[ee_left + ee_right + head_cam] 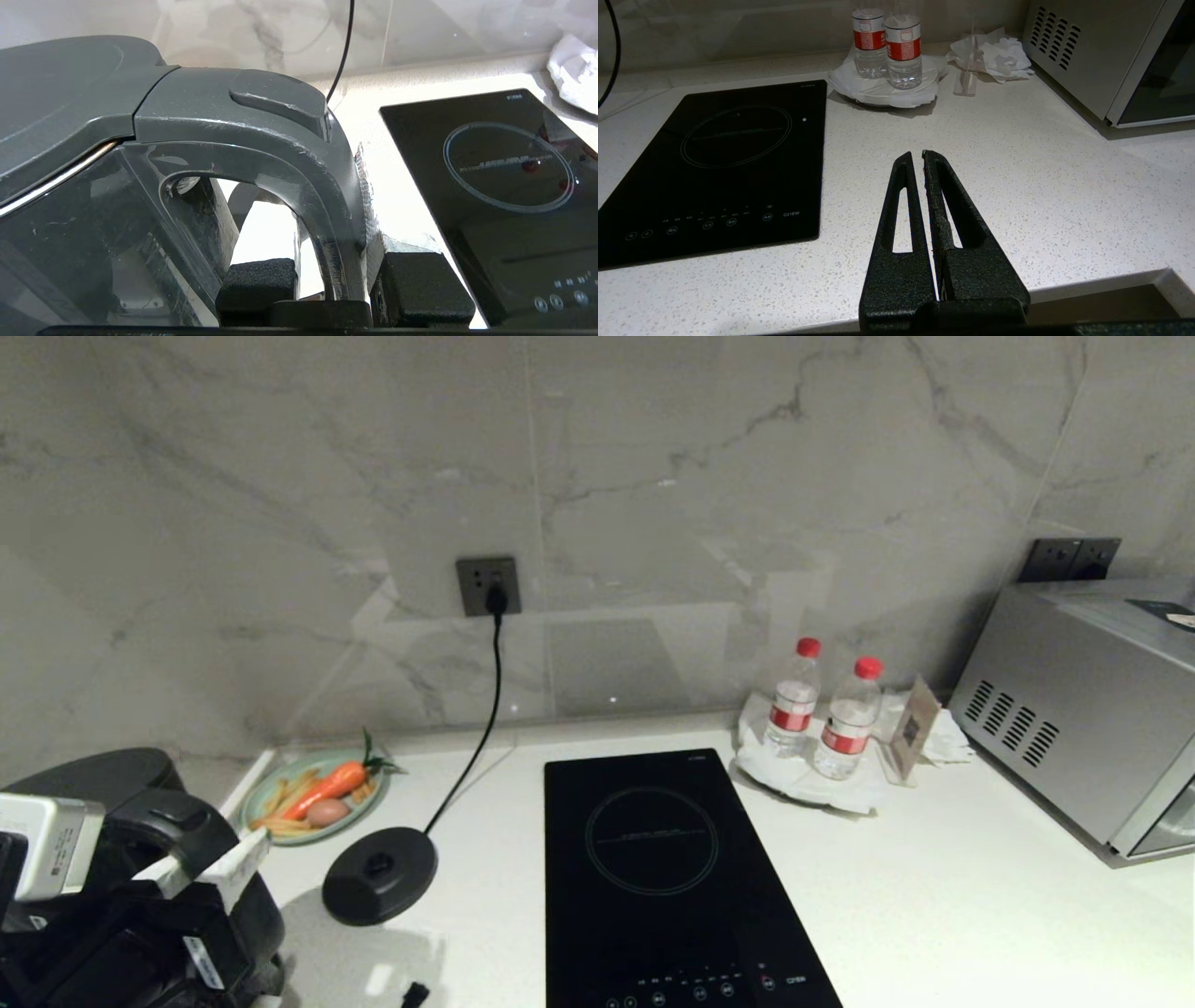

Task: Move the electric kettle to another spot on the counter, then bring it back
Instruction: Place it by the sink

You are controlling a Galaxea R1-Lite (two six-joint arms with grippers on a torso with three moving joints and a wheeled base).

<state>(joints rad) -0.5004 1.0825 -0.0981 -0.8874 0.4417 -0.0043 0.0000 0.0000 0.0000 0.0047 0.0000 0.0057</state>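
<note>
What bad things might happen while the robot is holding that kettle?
1. The left gripper pinches only the thin handle of the electric kettle, so the jug might swing or slip.
2. The round base and its cord lie close beside the kettle; a careless move could snag the cord or knock the base.
3. The plate of food sits just behind, and could get bumped.

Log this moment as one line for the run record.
left pincer: shut on electric kettle handle | kettle: off its base disc | right pincer: shut, idle over counter
</note>
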